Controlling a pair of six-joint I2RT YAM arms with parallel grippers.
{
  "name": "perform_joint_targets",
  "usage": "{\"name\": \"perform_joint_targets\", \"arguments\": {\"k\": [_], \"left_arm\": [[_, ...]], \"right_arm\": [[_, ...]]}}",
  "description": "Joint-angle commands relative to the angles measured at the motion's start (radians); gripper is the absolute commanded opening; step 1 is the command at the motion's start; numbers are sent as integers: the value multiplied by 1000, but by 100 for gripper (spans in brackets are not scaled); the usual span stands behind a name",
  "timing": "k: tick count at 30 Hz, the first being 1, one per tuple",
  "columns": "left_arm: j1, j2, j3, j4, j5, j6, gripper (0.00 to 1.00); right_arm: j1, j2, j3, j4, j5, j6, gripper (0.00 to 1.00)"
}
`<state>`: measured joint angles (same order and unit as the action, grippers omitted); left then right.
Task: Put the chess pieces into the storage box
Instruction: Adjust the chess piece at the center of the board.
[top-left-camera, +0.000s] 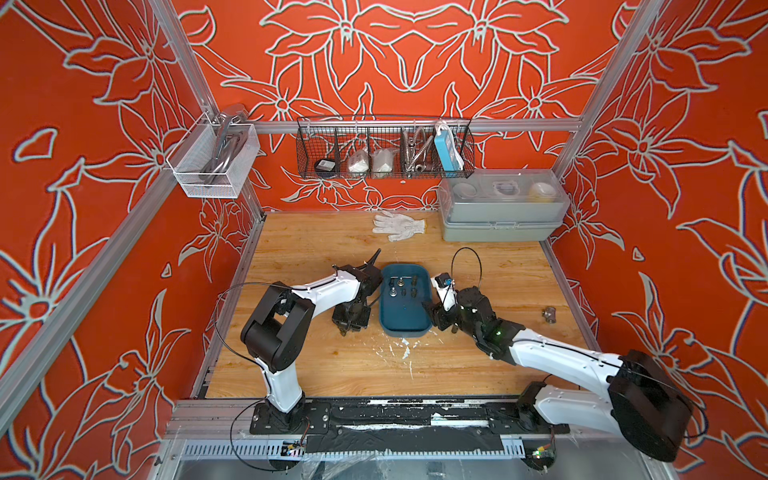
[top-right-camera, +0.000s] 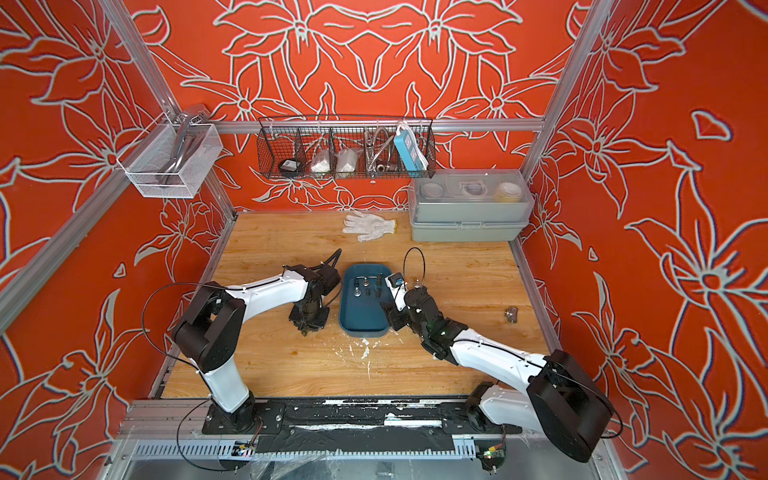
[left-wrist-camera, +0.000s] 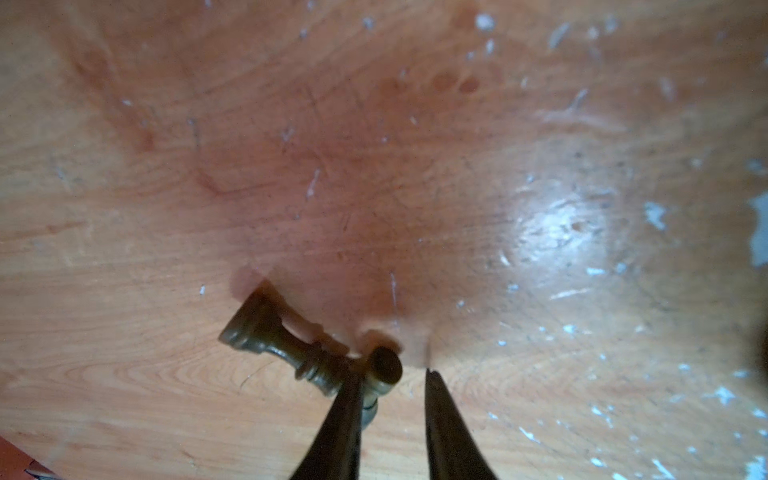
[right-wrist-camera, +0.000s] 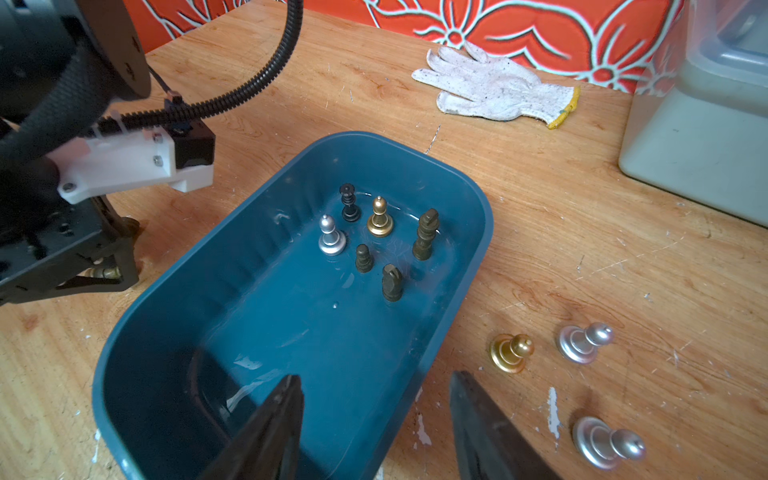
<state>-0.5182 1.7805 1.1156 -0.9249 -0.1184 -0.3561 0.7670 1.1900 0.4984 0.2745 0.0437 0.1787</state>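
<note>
The teal storage box (top-left-camera: 405, 322) (top-right-camera: 362, 322) sits mid-table between both arms. Inside it stand several chess pieces: a silver one (right-wrist-camera: 331, 237), a gold one (right-wrist-camera: 380, 219), a black one (right-wrist-camera: 350, 204) and three olive-brown ones (right-wrist-camera: 426, 235). Beside the box's right wall stand a gold piece (right-wrist-camera: 511, 353) and two silver pieces (right-wrist-camera: 584, 343). My right gripper (right-wrist-camera: 374, 376) is open and straddles that wall (right-wrist-camera: 478, 232). Left of the box, my left gripper (left-wrist-camera: 391, 373) points down, jaws apart. An olive piece (left-wrist-camera: 386, 365) lies between them against one finger. Another olive piece (left-wrist-camera: 274, 336) lies just outside.
A white work glove (top-left-camera: 399, 225) lies at the back of the table. A grey box with a translucent lid (top-left-camera: 503, 208) stands at the back right. A small metal fitting (top-left-camera: 550, 313) lies near the right edge. Wire baskets (top-left-camera: 384, 151) hang on the back wall.
</note>
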Motion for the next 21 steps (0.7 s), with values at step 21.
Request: {"name": "perform_joint_targets", "arguments": {"k": [21], "left_arm": [[6, 23, -57, 52, 15, -12, 23]], "right_arm": [[6, -11, 36, -9, 3, 9, 61]]}}
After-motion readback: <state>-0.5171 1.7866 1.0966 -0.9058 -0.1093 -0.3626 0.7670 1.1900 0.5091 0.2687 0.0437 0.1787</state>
